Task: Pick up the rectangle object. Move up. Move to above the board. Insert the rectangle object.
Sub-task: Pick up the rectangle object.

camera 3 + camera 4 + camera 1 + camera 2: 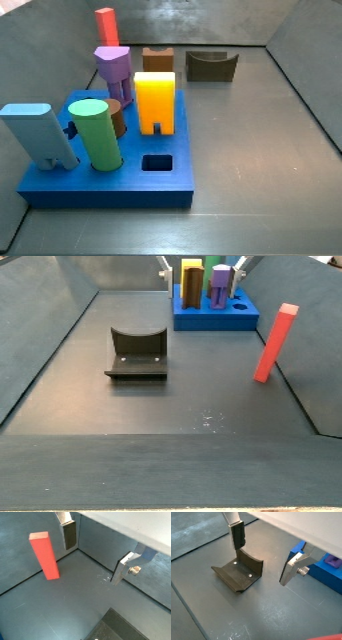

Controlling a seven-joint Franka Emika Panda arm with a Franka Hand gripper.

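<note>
The rectangle object [277,342] stood upright on the floor, well apart from the board [214,320], near the wall; nothing touched it. One wrist view caught it [44,555] near a finger [69,536]. Another wrist view had only a corner of the red block, the fixture [240,573] under the gripper [264,558] and a corner of the board [324,572] behind a finger [294,568].

In a side view the rectangle object [106,24] was half hidden behind a purple peg [112,71] at the far end of the board [107,188]; the board's square hole [158,163] was open. The fixture [210,66] sat beyond the board there, and beside the rectangle object, well apart, in another [138,354].

Only one side view showed arm or gripper. In both wrist views the gripper [97,554] hung above the floor, jaws wide apart, holding nothing. Finger tops were cut off by the wrist housing.
</note>
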